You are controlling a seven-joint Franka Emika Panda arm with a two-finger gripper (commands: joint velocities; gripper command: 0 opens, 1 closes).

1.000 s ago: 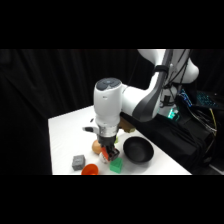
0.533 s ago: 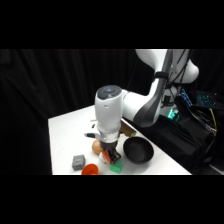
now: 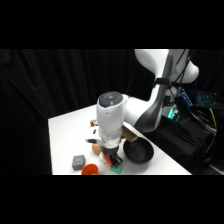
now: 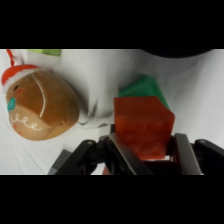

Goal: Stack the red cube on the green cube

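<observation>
White table [image 4: 100, 80]; red cube [image 4: 143, 127] between jaws

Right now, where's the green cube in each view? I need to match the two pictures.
Side view: green cube at the table's near edge, just under the gripper, beside the black bowl.
Wrist view: center-right, mostly hidden behind the red cube.
Shared landmark: the red cube held in the gripper, right over the green one.
</observation>
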